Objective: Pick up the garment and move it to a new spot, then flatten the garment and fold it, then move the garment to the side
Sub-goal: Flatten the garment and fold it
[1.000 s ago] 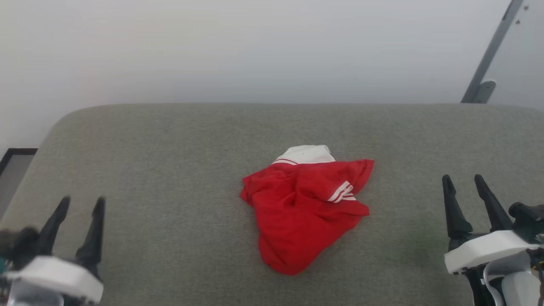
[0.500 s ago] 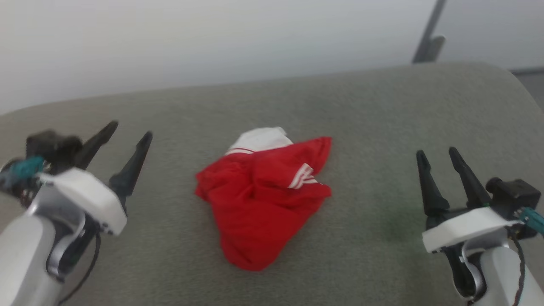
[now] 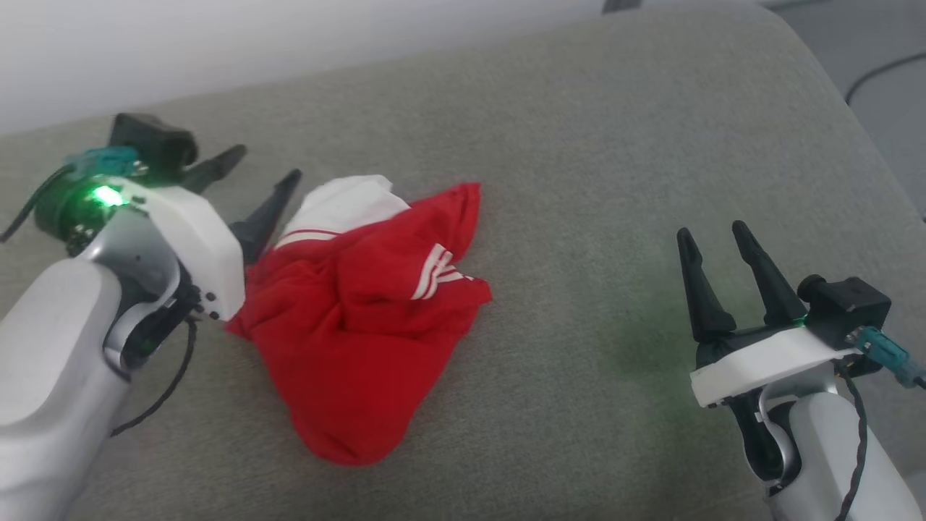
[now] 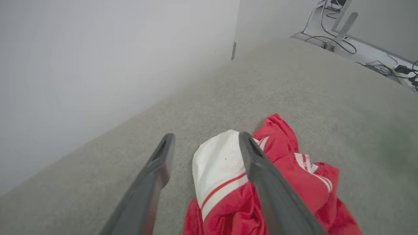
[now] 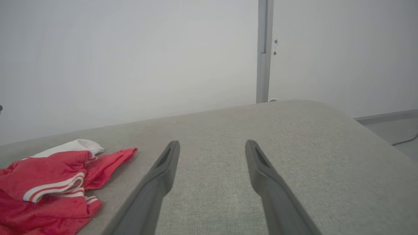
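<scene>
Closing in on the shirt from my left side, basically. A second ago my left gripper (image 3: 266, 163) was parked out to the side, well apart from the cloth. Now it's swung in, jaws wide apart, with one of them right at the white sleeve (image 3: 340, 206) on the heap's far-left edge. In my left wrist view the sleeve sits partly between the jaws, and I honestly can't tell if there's contact yet. Nothing's gripped, anyway.

My head has tipped and turned too, so the whole picture slid. The red jersey T-shirt (image 3: 362, 318) itself hasn't gone anywhere. It's the same crumpled lump in the middle of the grey padded bench (image 3: 579, 181), with the striped trim (image 3: 434, 271) on top and any lettering buried in the folds.

Over on the right, my right gripper (image 3: 712, 230) hangs above bare bench, jaws apart, well clear of the shirt and sitting this one out.

My read is that this is the very start, the reach for the first pick-up. Moving, flattening, folding and setting aside are all still to do. The next bit wants the jaws lowered around that sleeve bunch and squeezed. My worry is that with only a sleeve in the grab, the rest will drag behind.
</scene>
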Available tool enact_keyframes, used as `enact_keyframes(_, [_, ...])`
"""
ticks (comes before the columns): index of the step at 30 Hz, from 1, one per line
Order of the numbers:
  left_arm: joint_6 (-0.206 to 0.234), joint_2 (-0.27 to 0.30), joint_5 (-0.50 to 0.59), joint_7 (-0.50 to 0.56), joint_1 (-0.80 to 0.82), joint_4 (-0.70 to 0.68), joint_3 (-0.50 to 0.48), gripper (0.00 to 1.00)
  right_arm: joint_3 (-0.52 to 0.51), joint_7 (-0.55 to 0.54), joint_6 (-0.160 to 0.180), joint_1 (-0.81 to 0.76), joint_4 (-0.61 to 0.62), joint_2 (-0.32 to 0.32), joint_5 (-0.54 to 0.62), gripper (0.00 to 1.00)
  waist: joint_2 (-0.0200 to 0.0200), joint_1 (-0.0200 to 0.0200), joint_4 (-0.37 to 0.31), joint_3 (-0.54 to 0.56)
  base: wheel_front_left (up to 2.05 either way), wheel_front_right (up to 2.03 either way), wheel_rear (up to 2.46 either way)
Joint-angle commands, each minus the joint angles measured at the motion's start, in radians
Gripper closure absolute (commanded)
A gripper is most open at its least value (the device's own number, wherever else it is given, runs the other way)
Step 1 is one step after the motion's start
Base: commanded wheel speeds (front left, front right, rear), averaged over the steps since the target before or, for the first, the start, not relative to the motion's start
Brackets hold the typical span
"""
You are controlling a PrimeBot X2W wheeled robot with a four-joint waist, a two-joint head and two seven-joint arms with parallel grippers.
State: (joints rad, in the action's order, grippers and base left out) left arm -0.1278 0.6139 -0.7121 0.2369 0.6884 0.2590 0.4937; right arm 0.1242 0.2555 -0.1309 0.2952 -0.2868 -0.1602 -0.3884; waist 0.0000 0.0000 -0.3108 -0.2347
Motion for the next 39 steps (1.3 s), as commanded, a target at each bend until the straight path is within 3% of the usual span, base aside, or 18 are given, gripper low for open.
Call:
enact_keyframes(1, [-0.002,-0.002,-0.023,0.013,0.024,0.018,0.015,0.00,0.002,0.008,0.000,0.012,-0.001,0.005,-0.003,0.00,0.0000,0.0000,-0.023,-0.027,0.00,0.00,0.00])
enact_keyframes(10, [-0.002,-0.029,-0.080,0.195,0.144,0.172,0.149,0.00,0.007,0.011,0.000,0.027,-0.007,0.004,-0.009,0.00,0.0000,0.0000,-0.010,-0.063,0.00,0.00,0.00])
enact_keyframes(19, [-0.002,-0.131,-0.082,0.323,0.271,0.412,0.240,0.00,0.019,0.011,0.000,0.062,-0.007,0.009,-0.017,0.00,0.0000,0.0000,0.004,-0.108,0.00,0.00,0.00])
enact_keyframes(20, [-0.002,-0.142,-0.085,0.324,0.280,0.431,0.245,0.05,0.020,0.011,0.000,0.063,-0.006,0.010,-0.018,0.00,0.0000,0.0000,0.004,-0.112,0.00,0.00,0.00])
enact_keyframes(21, [-0.002,-0.152,-0.092,0.321,0.285,0.446,0.250,0.93,0.021,0.011,0.000,0.066,-0.005,0.010,-0.020,0.00,0.0000,0.0000,0.004,-0.116,0.00,0.00,0.00])
enact_keyframes(22, [-0.002,-0.160,-0.100,0.325,0.287,0.465,0.252,1.00,0.022,0.011,0.000,0.068,-0.004,0.009,-0.021,0.00,0.0000,0.0000,0.003,-0.118,0.00,0.00,0.00])
enact_keyframes(30, [-0.001,-0.165,-0.151,0.279,0.316,0.515,0.253,1.00,0.006,0.011,0.000,0.060,0.002,0.001,-0.021,0.00,0.0000,0.0000,0.020,-0.120,0.00,0.00,0.00])
enact_keyframes(39, [0.008,-0.107,-0.185,0.170,0.284,0.486,0.210,1.00,-0.019,0.011,0.000,0.034,-0.002,-0.010,-0.001,0.00,0.0000,0.0000,0.084,-0.078,0.00,0.00,0.00])
